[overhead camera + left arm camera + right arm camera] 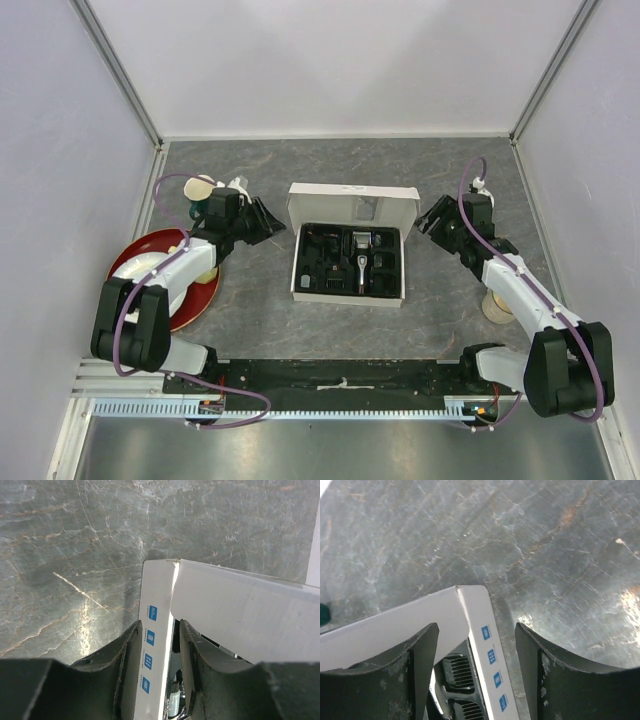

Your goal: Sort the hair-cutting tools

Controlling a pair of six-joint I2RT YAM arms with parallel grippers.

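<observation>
The hair-cutting tools lie in the black tray of an open white box (353,205) at the table's middle. A silver-and-black clipper (361,262) sits at the tray's centre, with black comb guards (457,670) near its right wall. My left gripper (275,225) is at the box's far left corner. In the left wrist view, the left gripper (159,627) stands partly open astride the left wall, with a gap on the inner side where a small bottle (175,697) shows. My right gripper (428,215) is at the far right corner. In the right wrist view, the right gripper (476,630) is wide open astride the right wall.
A red plate (140,255) holding a white object lies at the left, under my left arm. One cream mug (200,188) stands behind my left gripper. Another mug (497,305) stands beside my right arm. Enclosure walls close in the table on three sides.
</observation>
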